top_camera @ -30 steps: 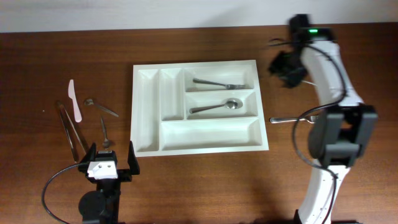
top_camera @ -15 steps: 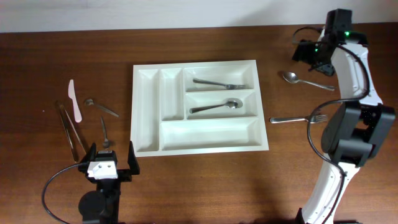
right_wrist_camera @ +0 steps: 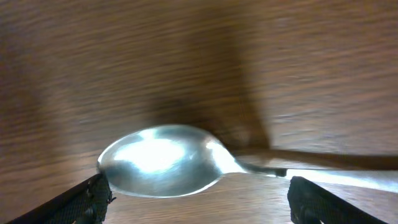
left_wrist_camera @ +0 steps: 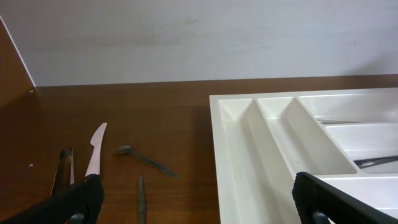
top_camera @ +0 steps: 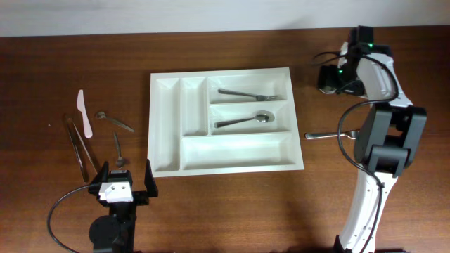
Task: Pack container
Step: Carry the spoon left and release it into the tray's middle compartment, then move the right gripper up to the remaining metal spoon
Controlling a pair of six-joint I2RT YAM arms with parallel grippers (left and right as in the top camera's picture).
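Cutlery lies on either side of a big white tray [top_camera: 181, 105], which sits flat in the middle of the table [top_camera: 232, 211], its long side running left to right. Inside it, a fork [top_camera: 247, 94] lies in the long compartment on the far side, and a spoon [top_camera: 245, 120] in the one just in front of that.

Over toward the far right of the table, the right arm [top_camera: 383, 84] reaches down. The right jaws stand wide apart just above the wood, and the bowl of a loose spoon [right_wrist_camera: 161, 162] lies flat on the table between them; they grip nothing. A metal handle [top_camera: 325, 134] pokes out from under that arm, just right of the tray. It belongs to a fork.

The left jaws sit at the near left, just by the tray's near corner, spread wide and holding nothing. Left of the tray lie a white plastic knife [top_camera: 84, 114], a pair of tongs [top_camera: 81, 147] and two small metal utensils [top_camera: 114, 122], none touching the tray.
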